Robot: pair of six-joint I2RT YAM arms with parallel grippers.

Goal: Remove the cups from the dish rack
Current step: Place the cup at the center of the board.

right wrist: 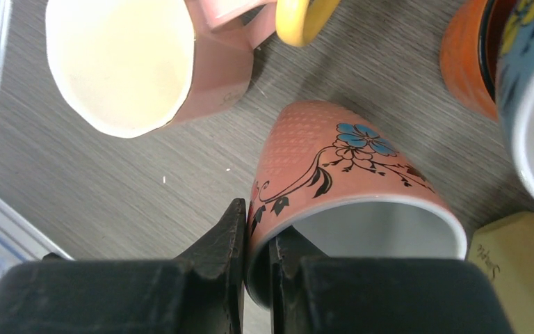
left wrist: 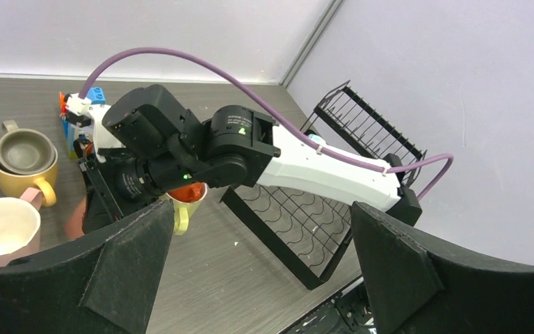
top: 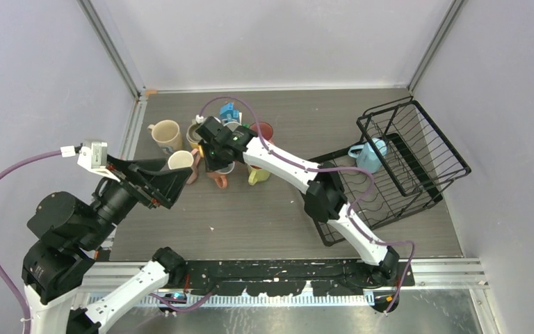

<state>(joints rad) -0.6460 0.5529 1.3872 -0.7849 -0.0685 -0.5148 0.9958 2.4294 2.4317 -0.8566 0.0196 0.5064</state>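
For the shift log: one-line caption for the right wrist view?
Right jaws pinch the rim of a salmon floral mug, with a pink cup and an orange cup nearby.

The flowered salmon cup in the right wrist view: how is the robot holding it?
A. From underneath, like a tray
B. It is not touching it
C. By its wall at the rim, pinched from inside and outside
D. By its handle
C: the right end effector is shut on the wall of the salmon cup at the rim, with one jaw outside the cup and the other inside it.
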